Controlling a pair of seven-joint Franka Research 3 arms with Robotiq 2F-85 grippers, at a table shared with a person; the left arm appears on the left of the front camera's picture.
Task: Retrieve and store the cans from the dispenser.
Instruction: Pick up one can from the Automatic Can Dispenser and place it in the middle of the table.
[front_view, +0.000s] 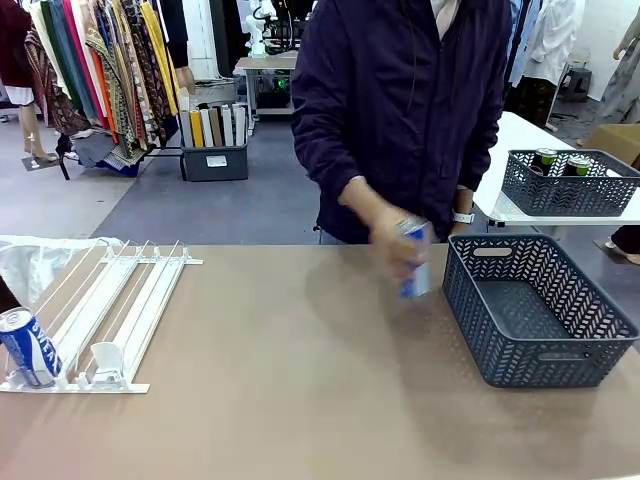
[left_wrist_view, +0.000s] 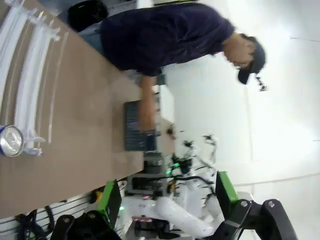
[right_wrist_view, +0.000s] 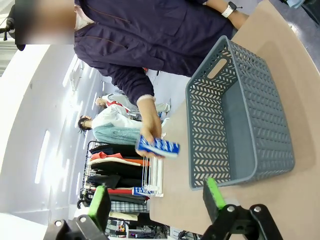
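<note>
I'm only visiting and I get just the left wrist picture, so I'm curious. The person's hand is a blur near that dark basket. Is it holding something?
Observer: Yes. From the front, the hand holds a blue can just beside the grey basket.
Operator: Is anything in that basket yet?
Observer: I see no can inside it. The right wrist view looks into it and shows bare floor.
Operator: Are there cans anywhere else?
Observer: A second basket on the white table behind holds two dark cans with green marks.
</note>
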